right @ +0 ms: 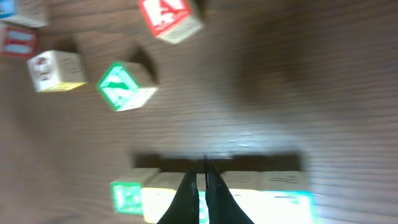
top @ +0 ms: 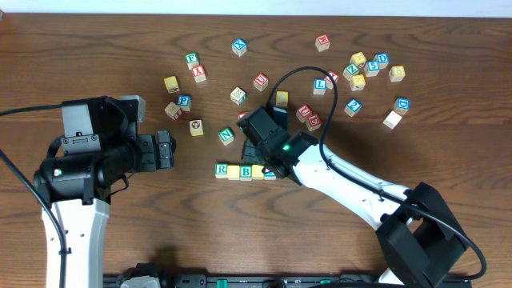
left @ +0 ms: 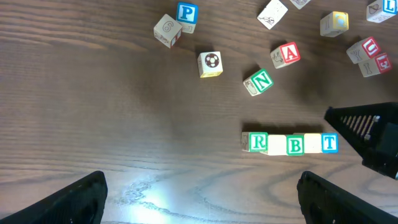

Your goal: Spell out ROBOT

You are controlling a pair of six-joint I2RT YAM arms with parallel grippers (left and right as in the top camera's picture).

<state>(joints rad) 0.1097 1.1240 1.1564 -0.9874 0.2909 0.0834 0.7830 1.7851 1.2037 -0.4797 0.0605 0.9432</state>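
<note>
A row of blocks lies on the table: green R (top: 222,170), a pale block, green B (top: 246,171), a pale block, blue T (top: 270,172). The left wrist view shows R (left: 258,142), B (left: 295,145) and T (left: 329,143); the pale blocks between them (left: 277,144) show no letter I can read. My right gripper (right: 205,167) is shut and empty, its tips over the far edge of the row near B; from overhead it (top: 256,152) is just behind the row. My left gripper (left: 199,205) is open and empty, left of the row (top: 164,150).
A green N block (top: 226,135) and a soccer-ball block (top: 196,127) lie just behind the row. Many loose letter blocks are scattered across the back, a cluster at the back right (top: 368,68). The right arm (top: 352,188) crosses the front right.
</note>
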